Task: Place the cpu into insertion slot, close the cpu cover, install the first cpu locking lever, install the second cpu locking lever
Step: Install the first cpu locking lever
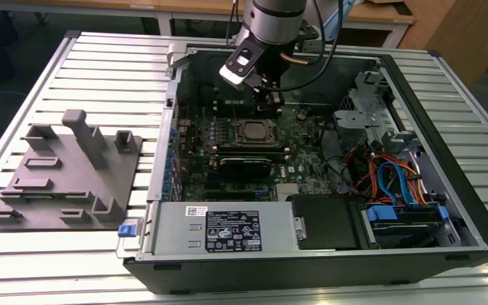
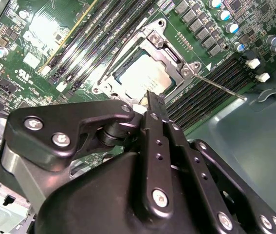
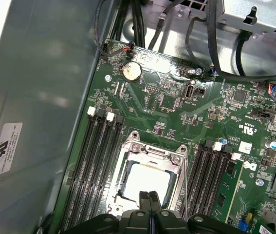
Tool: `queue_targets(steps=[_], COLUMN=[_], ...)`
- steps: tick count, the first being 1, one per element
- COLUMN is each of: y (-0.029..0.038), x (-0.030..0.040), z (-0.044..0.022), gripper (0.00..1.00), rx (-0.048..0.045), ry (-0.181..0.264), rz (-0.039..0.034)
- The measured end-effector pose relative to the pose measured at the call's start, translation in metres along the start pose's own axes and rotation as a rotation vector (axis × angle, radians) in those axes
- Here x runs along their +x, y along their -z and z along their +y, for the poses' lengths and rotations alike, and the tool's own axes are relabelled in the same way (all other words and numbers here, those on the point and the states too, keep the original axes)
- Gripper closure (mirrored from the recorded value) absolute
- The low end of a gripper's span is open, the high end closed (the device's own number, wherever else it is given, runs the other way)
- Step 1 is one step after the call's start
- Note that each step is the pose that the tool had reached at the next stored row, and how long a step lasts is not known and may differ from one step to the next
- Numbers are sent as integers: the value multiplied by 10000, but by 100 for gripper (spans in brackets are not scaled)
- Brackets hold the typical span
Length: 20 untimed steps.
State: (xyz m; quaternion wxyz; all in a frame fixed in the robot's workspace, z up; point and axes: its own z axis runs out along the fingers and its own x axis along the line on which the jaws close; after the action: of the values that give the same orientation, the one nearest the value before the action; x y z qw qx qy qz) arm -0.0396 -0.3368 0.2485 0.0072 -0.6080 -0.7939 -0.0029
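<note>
Fixture tray: at the exterior view's left you have a grey moulded tray (image 1: pixel 66 171) with upright posts. It stands on the slatted table (image 1: pixel 100 57), well apart from the work.
Computer case: the open case (image 1: pixel 312 273) lies on its side, so the motherboard (image 1: pixel 304 168) faces up and your arm can reach it from above.
Gripper: your gripper (image 1: pixel 265 95) hangs over the board just beside the socket. In both wrist views (image 3: pixel 150 197) (image 2: pixel 153 100) the jaws are pressed together with nothing between them. I judge that a closed tip suits pushing thin parts.
Cpu: the cpu (image 3: pixel 145 180) sits flat in the insertion slot (image 3: pixel 119 181), a pale silvery square with the dark socket showing along its edge.
Cpu cover: the cpu cover (image 3: pixel 150 148), a silvery frame, lies down over the chip, whose top shows through the square cut-out.
Lever: in the second wrist view a thin metal rod (image 2: pixel 220 87) juts from the cover's corner across the memory slots (image 2: pixel 211 80). You should take it as unlatched, I judge.
Drive cage: at the exterior view's right, a silvery cage (image 1: pixel 358 121) and blue and orange cables (image 1: pixel 388 178) lie clear of the socket.
</note>
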Motion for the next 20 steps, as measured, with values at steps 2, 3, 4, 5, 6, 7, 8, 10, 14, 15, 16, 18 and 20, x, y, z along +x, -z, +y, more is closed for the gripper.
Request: queue_targets(steps=[2, 3, 4, 5, 6, 7, 8, 10, 14, 15, 16, 18, 20], y=[0, 0, 0, 0, 0, 0, 0, 0, 0, 0, 0, 0, 0], x=[0, 0, 0, 0, 0, 0, 0, 0, 0, 0, 0, 0, 0], z=[0, 0, 0, 0, 0, 0, 0, 0, 0, 0, 0, 0, 0], gripper=[90, 90, 90, 90, 90, 90, 90, 90, 90, 90, 90, 90, 90], rx=[0, 0, 0, 0, 0, 0, 1, 3, 9, 11, 13, 16, 17], ry=[1, 1, 3, 14, 35, 66, 106, 220, 660, 776, 900, 1099, 1116], rz=[0, 0, 0, 0, 0, -1, -1, -2, -2, -3, -4, -4, -5])
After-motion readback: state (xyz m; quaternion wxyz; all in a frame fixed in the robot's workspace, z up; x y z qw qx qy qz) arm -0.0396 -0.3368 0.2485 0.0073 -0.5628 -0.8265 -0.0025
